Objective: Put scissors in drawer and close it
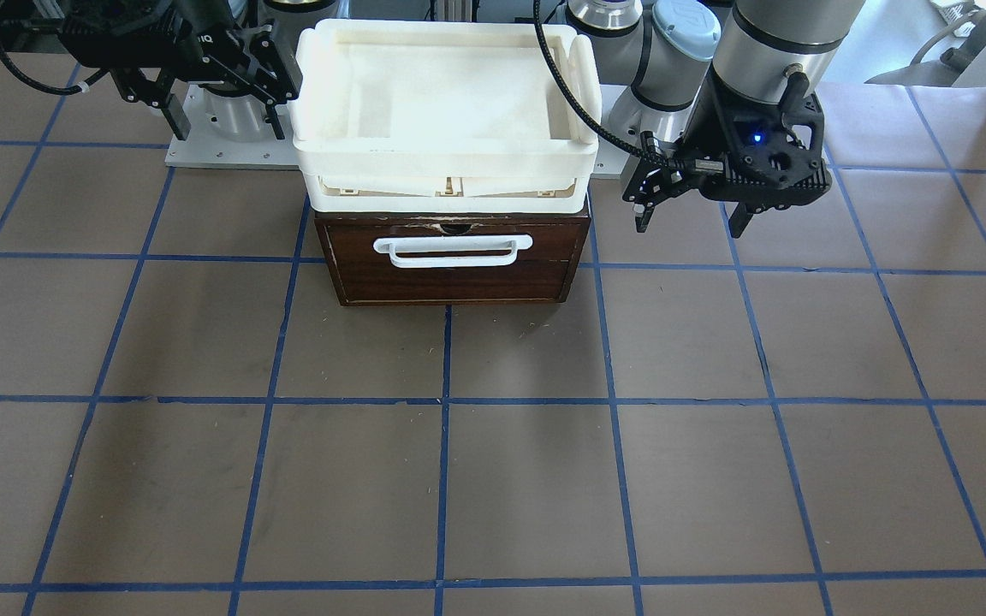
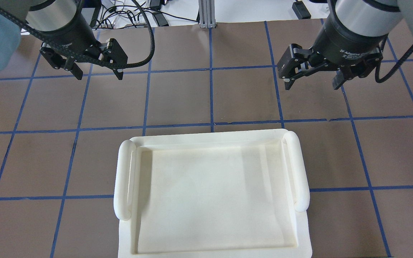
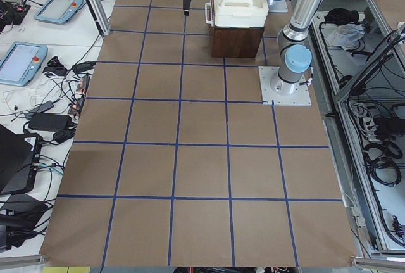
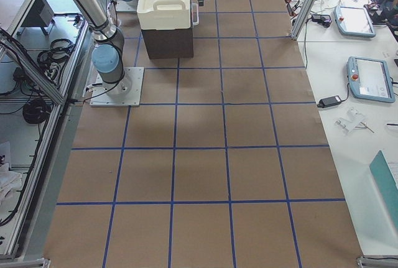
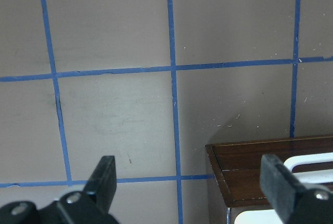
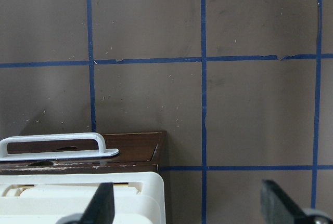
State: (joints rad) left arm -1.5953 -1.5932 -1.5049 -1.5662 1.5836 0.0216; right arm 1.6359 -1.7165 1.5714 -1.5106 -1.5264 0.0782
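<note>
The drawer (image 1: 450,282), with a dark brown wooden front and a white bar handle (image 1: 456,250), is pushed in flush under a white plastic tray (image 1: 446,162). The scissors show in no view. My left gripper (image 1: 691,221) is open and empty, hanging above the table beside the drawer's end. In the overhead view my left gripper (image 2: 99,76) is at the far left. My right gripper (image 1: 226,120) is open and empty beside the tray's other end, and it is at the far right in the overhead view (image 2: 311,86). The left wrist view shows a drawer corner (image 5: 260,167).
The tray's rim (image 2: 124,179) hides the drawer from overhead, and its inside looks bare. The right wrist view shows the handle (image 6: 52,143) and a tray corner (image 6: 78,193). The table is brown with blue grid lines. Pendants and cables lie beyond the table's far edge (image 3: 25,57).
</note>
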